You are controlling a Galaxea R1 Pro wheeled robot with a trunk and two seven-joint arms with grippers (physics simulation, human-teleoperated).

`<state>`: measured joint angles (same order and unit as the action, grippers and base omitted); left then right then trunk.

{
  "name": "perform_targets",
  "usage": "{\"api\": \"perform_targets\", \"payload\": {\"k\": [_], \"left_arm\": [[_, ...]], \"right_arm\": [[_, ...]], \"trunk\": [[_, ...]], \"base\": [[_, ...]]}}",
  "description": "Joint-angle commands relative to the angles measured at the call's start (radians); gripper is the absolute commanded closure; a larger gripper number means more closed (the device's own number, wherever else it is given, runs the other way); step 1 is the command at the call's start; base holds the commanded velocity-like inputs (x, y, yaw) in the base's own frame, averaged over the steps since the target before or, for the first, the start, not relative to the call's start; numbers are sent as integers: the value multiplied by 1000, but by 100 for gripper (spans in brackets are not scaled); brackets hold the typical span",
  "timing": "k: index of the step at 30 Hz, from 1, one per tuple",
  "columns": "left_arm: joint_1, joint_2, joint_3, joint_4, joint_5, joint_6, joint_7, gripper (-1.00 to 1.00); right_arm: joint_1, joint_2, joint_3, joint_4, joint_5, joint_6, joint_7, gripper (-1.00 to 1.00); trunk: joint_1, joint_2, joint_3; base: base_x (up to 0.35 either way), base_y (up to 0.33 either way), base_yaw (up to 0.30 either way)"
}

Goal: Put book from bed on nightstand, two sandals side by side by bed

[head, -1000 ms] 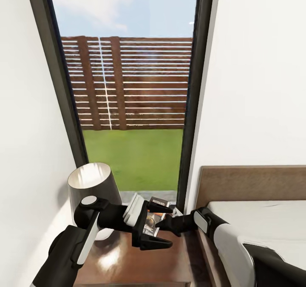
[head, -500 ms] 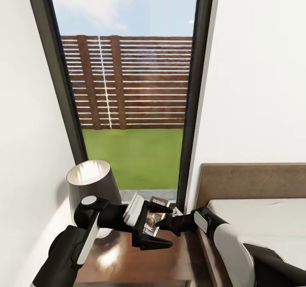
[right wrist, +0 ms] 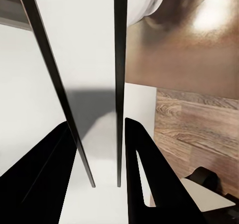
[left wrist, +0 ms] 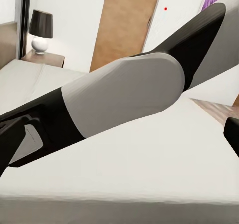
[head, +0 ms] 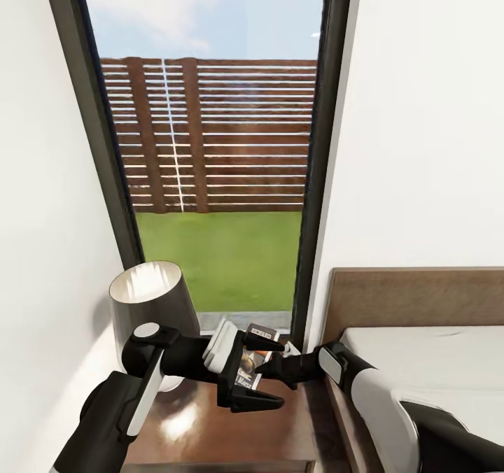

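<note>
Presently the book (head: 250, 362), a thin paperback judged light, flexible and smooth-covered, hangs between the two grippers above the nightstand (head: 231, 431), its dark glossy top directly beneath them. Such a book is best taken by pinching across its thickness near an edge or the spine; a grip at one corner alone would probably let it sag or pivot. The right gripper (head: 264, 369) appears clenched on the book's near edge, its dark fingers meeting the cover. In the right wrist view those fingers (right wrist: 149, 184) flank a pale flat surface, probably the book seen edge-on, with the nightstand top beyond them. The left gripper (head: 260, 371) stands spread wide, one finger above the book and one below; whether either finger touches the cover cannot be told. A lamp (head: 152, 305) stands just behind the left gripper's wrist. The bed (head: 434, 361) lies beyond the right arm, well clear of the book.
</note>
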<state>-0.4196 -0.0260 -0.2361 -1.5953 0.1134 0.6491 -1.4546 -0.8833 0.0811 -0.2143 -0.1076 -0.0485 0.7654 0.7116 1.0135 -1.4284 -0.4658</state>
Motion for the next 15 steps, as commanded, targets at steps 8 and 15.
{"api": "perform_targets", "payload": {"k": [8, 15], "left_arm": [[-1, 0, 0, 0, 0, 11, -2, -100], [-1, 0, 0, 0, -2, 11, -1, -100]], "right_arm": [[0, 1, -2, -1, -5, 8, -3, 100], [0, 2, -2, -1, -5, 8, -3, 100]], "trunk": [[31, -57, -26], [57, -106, -48]], "base": [[0, 0, 0], [0, 0, 0]]}}
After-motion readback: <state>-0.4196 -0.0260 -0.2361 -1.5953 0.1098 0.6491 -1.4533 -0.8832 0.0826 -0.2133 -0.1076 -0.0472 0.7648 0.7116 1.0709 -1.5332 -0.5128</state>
